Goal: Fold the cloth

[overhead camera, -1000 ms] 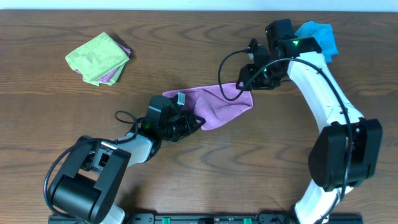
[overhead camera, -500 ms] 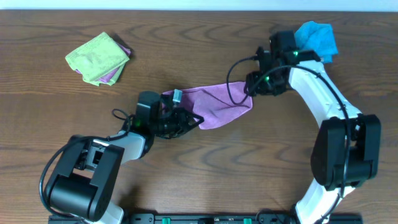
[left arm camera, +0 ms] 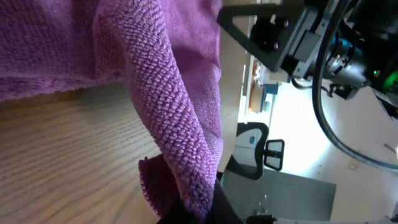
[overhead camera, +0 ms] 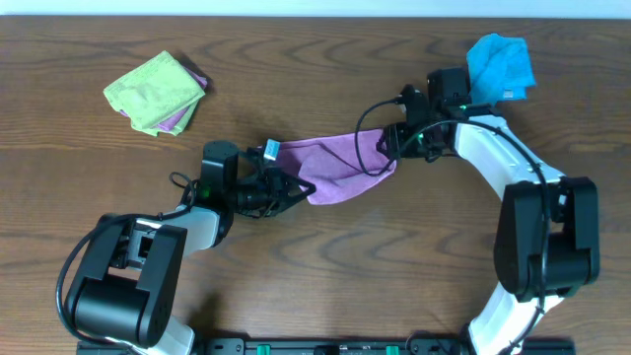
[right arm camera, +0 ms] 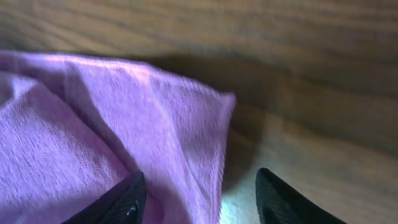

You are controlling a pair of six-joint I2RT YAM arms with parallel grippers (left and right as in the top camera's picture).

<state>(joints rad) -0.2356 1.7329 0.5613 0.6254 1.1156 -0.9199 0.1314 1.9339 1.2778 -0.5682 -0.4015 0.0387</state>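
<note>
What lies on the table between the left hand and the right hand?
The purple cloth spans that stretch, from the left hand to the right hand. The overhead view shows it.

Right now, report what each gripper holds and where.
The left gripper is shut on the purple cloth at its front edge, left of the middle. The right gripper stands open over the cloth's opposite corner, holding nothing.

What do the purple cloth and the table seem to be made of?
The purple cloth: soft, matte knit, probably microfibre; tiny looped nubs show close up. The table: wood or wood-look laminate, faint sheen; brown grain lines, real or printed unclear.
</note>
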